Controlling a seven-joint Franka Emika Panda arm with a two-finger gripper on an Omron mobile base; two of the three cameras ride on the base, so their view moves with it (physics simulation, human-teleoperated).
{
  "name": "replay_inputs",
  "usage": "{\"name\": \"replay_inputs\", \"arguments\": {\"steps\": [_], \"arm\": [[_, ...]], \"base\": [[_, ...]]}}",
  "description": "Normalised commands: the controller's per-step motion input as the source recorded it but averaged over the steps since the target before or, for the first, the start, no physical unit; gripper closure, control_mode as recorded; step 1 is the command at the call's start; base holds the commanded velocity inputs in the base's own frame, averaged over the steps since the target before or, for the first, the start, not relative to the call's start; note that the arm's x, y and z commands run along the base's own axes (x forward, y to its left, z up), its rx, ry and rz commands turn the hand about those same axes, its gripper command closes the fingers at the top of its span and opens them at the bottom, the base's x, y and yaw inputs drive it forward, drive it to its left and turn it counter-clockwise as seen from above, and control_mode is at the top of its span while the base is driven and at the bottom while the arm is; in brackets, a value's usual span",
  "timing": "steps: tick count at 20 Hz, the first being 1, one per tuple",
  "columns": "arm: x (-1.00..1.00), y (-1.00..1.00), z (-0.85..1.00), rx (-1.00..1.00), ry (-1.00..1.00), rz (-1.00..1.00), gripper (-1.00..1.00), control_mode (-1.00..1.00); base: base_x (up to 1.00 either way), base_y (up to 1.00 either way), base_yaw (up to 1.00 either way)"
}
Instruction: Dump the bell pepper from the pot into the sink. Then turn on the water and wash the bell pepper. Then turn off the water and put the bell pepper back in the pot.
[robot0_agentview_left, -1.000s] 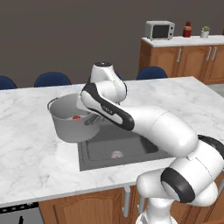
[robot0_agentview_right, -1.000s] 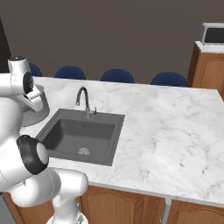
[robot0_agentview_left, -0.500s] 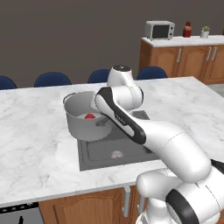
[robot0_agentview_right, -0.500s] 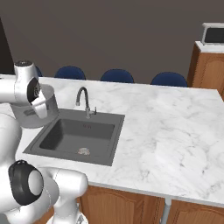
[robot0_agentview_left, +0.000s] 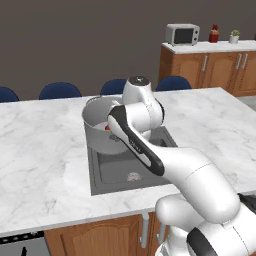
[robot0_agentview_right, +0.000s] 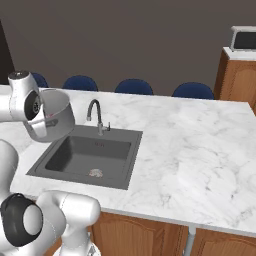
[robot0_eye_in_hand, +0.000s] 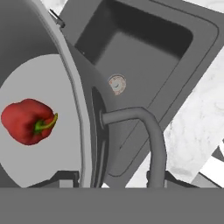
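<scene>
Gripper (robot0_eye_in_hand: 114, 186) clamped on pot (robot0_agentview_left: 100, 131) rim, jaws astride wall; bell pepper (robot0_eye_in_hand: 28, 121) inside pot, sink (robot0_agentview_right: 112, 137) beyond.

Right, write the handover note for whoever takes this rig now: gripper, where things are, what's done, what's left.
Gripper: shut on the pot, gripping its rim by the side loop handle.
Pot: lifted, held at the left edge of the sink.
Bell pepper: inside the pot, on its bottom.
Sink: no pepper in it; drain visible. Faucet shows no water.
Done: pot picked up and brought to the sink.
Left: tip the pepper out, water on, wash, water off, return the pepper to the pot.
</scene>
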Motion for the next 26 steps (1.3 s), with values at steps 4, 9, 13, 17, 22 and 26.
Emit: {"name": "replay_inputs", "arguments": {"steps": [4,9,13,17,22,26], "arm": [[0.0,0.0,0.24,0.07,0.0,-0.21,1.0,-1.0],[0.0,0.0,0.08,0.1,0.0,-0.07,1.0,-1.0],[0.14,0.0,0.0,0.17,0.0,0.01,1.0,-1.0],[0.14,0.0,0.0,0.21,0.0,0.01,1.0,-1.0],[0.18,0.06,0.08,0.23,0.0,0.0,1.0,-1.0],[0.2,0.27,0.14,0.21,0.0,0.0,1.0,-1.0]], "base": [[0.0,0.0,0.0],[0.0,0.0,0.0],[0.0,0.0,0.0],[0.0,0.0,0.0],[0.0,0.0,0.0],[0.0,0.0,0.0]]}}
